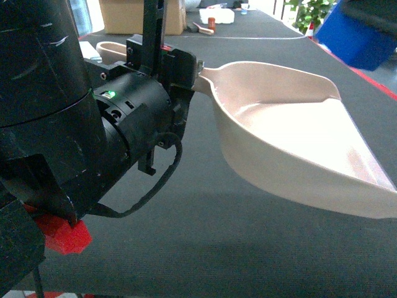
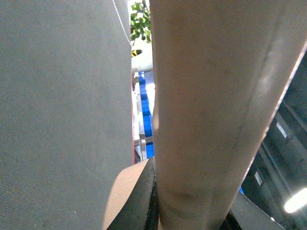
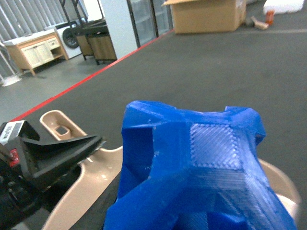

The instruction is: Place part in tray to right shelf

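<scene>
Blue part [image 3: 201,167] fills the right wrist view, pinched in the right gripper above the tray [image 1: 298,130]. Left gripper [image 1: 177,68] clamps the tray's handle [image 3: 60,125] over the dark table [image 1: 205,236].

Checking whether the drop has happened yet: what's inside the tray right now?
Nothing shows inside the tray: its visible floor is bare. The part is above it, close against the right wrist camera. The arm hides the tray's handle end.

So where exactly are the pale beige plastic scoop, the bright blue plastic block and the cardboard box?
Pale beige plastic scoop [image 1: 347,99]: head view, raised rim.
Bright blue plastic block [image 3: 213,146]: right wrist view, flat textured facet.
Cardboard box [image 3: 206,17]: right wrist view, front side.
</scene>
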Robot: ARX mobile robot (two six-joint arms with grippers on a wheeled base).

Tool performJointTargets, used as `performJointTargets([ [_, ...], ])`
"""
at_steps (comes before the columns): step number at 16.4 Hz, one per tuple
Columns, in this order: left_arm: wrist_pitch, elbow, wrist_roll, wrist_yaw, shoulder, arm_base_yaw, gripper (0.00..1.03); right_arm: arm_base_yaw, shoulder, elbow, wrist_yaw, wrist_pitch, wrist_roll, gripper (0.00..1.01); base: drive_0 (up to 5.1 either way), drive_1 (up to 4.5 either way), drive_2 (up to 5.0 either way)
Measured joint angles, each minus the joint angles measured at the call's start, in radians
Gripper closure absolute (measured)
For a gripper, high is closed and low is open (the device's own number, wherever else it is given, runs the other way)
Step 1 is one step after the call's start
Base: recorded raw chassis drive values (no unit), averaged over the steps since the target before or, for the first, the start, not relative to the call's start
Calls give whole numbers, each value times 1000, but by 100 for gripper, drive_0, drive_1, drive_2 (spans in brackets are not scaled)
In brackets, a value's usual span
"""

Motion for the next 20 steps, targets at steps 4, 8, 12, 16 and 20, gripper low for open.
performJointTargets([
  [4,-3,0,1,2,0,-3,85,168,132,59,139,-60,54,27,0,0,0],
  [8,-1,0,1,0,0,0,85,170,-6,43,270,-8,-18,4,0,0,0],
  [12,-1,0,1,0,0,0,85,142,-354,-88,462,-63,-301,3,0,0,0],
  [16,-2,0,1,0,0,0,85,105,-711,-161,515,-246,-443,3,0,0,0],
  [20,-1,0,1,-1,0,1,85,105,-694,-161,515,-254,-463,3,0,0,0],
])
